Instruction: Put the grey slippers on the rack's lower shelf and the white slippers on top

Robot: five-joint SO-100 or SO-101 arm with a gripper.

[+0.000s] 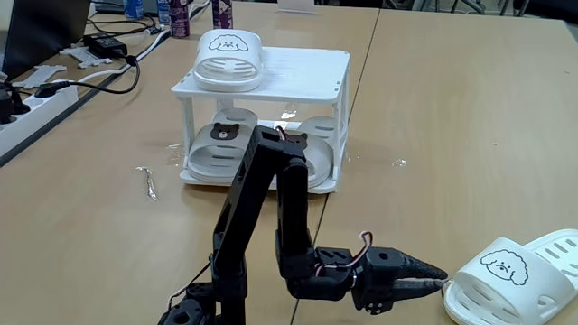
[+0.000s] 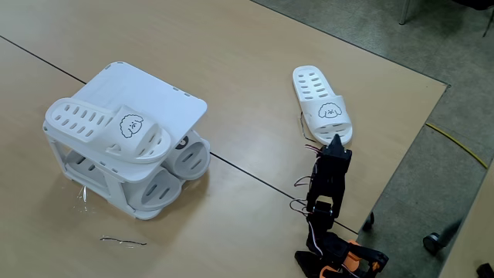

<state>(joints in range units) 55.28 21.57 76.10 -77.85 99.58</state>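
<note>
In a fixed view from low behind the arm, the rack (image 1: 264, 113) stands on the wooden bench (image 1: 452, 117) out in front, with one of the white slippers (image 1: 228, 60) lying on the top (image 1: 302, 68), toward its left side, puppy face showing. Below it, the grey slippers (image 1: 221, 149) sit side by side on the lower shelf (image 1: 330, 183), the left one's bear face plain to see, the right one partly hidden behind the black arm (image 1: 271, 217). The arm is folded down low, and the gripper (image 1: 433, 274) points right along the bench with its fingers drawn together to a narrow point, nothing between them, its tip just beside the toe of the second white slipper (image 1: 510, 275) lying at the lower right. A power strip (image 1: 36, 104) and cables lie at the far left edge. In another fixed view from above, the rack (image 2: 127, 147) is at the left with the white slipper (image 2: 108, 127) along its near edge and the grey soles (image 2: 181, 166) poking out underneath. The loose white slipper (image 2: 323, 104) lies well apart, to the right, and the gripper (image 2: 335, 141) reaches up to its near end; from here I cannot tell whether they touch.
</note>
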